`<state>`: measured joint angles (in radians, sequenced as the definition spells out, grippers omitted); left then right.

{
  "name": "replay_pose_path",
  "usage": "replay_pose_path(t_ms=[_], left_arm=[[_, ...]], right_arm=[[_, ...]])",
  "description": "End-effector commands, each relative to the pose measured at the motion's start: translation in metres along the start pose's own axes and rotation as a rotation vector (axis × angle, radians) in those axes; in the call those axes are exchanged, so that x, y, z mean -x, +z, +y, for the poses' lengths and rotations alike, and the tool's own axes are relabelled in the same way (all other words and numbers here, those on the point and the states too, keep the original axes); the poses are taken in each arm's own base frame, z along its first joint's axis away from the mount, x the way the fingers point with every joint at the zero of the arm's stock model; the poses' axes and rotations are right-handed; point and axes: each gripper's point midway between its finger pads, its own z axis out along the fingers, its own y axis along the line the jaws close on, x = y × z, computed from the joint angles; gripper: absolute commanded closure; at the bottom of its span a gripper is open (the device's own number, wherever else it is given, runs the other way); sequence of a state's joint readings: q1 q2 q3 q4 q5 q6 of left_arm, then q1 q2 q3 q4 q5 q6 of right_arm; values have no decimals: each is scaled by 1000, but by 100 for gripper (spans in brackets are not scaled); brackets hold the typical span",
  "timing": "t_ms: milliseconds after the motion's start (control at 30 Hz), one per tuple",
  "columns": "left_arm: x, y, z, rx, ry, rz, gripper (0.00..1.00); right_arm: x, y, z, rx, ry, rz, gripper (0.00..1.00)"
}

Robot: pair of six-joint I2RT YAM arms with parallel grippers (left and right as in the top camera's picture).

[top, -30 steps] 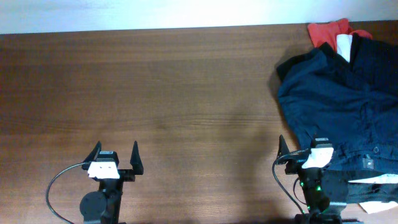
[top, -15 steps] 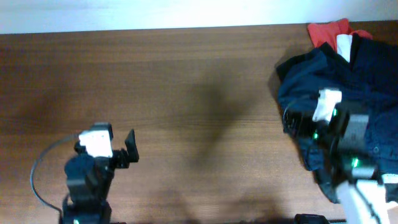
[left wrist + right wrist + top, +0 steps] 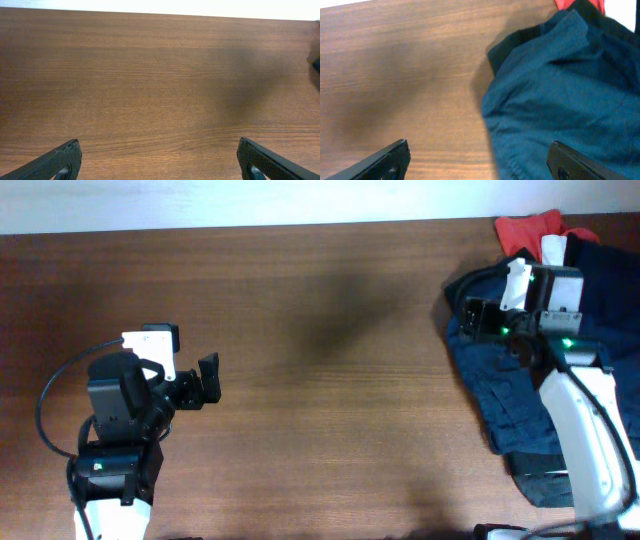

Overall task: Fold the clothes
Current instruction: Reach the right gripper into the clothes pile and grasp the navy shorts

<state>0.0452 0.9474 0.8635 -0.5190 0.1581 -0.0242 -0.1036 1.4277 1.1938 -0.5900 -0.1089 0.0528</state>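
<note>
With jaws wide apart and holding nothing, the right gripper point(image 3: 479, 149) should go down softly on the edge of the blue shorts point(image 3: 560, 100) and pinch just one layer.

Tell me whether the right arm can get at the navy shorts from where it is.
Probably yes: the open right hand hangs over the edge of the shorts, with nothing between them.

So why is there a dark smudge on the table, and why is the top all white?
Overhead: the smudge is a soft shadow on the table; the white strip beyond the edge is too bright. Left wrist: a faint shadow too. Right wrist: slightly blurry, the navy clothes soft.
</note>
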Motion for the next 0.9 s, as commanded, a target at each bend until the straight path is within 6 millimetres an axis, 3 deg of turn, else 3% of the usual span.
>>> replay_pose_path(t_ms=[0, 133, 267, 367, 533, 600, 633, 767, 867], left_arm=[[8, -3, -5, -25, -1, -18, 1], [8, -3, -5, -25, -1, -17, 1], [8, -3, -5, -25, -1, -17, 1], [8, -3, -5, -25, -1, -17, 1], [8, -3, -5, -25, -1, -17, 1], [8, -3, -5, -25, -1, -17, 1], [8, -3, -5, -25, -1, -17, 1], [8, -3, -5, -25, -1, -17, 1], [8, -3, -5, -25, -1, -17, 1]], right_arm=[[2, 35, -9, -41, 16, 17, 10], [-1, 88, -20, -72, 107, 18, 10], [-2, 122, -23, -69, 171, -3, 12], [-9, 141, -26, -71, 171, 4, 20], [-15, 161, -30, -78, 190, 1, 46], [-15, 166, -30, -76, 196, -8, 85], [-13, 166, -30, -75, 196, -16, 96], [2, 158, -23, -40, 180, -42, 96], [33, 129, 1, 44, 122, -58, 96]])
